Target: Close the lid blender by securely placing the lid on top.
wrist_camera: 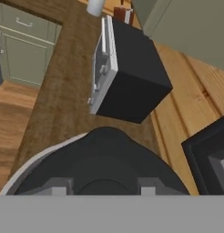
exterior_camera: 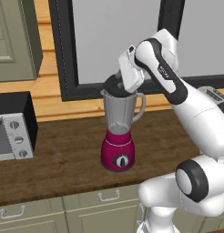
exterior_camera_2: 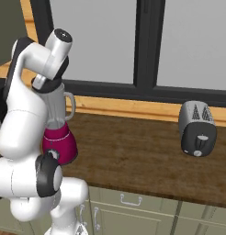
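Black lid (wrist_camera: 104, 159), seen from the hand view at lower centre, sits between the two finger tips (wrist_camera: 57, 187), which close on its raised knob; the gripper (exterior_camera: 125, 86) is clamped on the lid. In the left base view the lid (exterior_camera: 113, 85) rests at the rim of the blender (exterior_camera: 119, 132), whose clear jar stands on a magenta base at frame centre on the wooden counter (exterior_camera: 63, 159). Farther left sits a toaster oven (exterior_camera: 11, 127). A silver toaster (exterior_camera_2: 197, 128) stands at right in the right base view.
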